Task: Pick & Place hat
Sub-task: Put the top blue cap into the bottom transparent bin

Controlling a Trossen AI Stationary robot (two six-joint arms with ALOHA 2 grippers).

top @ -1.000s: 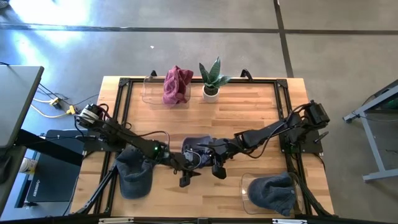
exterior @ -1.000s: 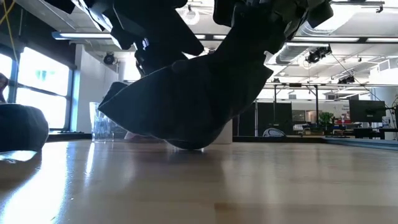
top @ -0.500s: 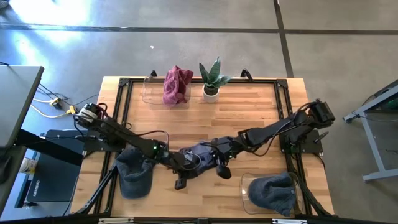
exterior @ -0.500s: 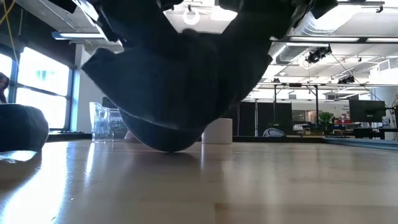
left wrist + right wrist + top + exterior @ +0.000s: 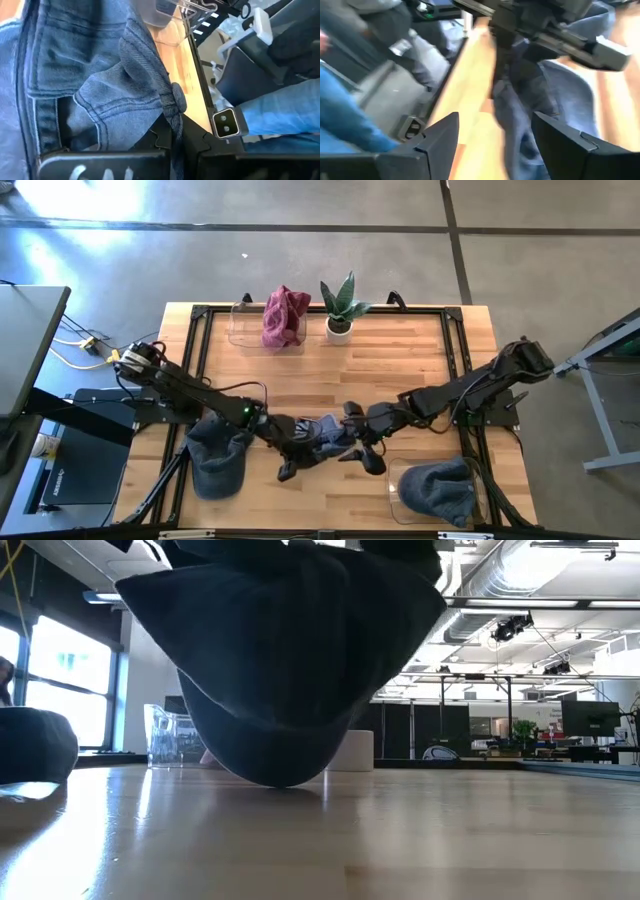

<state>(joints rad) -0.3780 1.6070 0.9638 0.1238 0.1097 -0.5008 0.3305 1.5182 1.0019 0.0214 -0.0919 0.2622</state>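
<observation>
Handover step: my left gripper [image 5: 172, 135] is clamped on the denim hat [image 5: 322, 436] at table centre, my right gripper [image 5: 362, 452] spread clear beside it; next, carry to placement.

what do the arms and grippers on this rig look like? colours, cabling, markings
Both arms are dark, slim and multi-jointed. The left arm carries a small green light near its wrist and loose pale cabling at its base. The right arm is plain black with a boxy base joint. The left gripper has matte black toothed fingers; the right gripper has broad, angular black fingers.
</observation>
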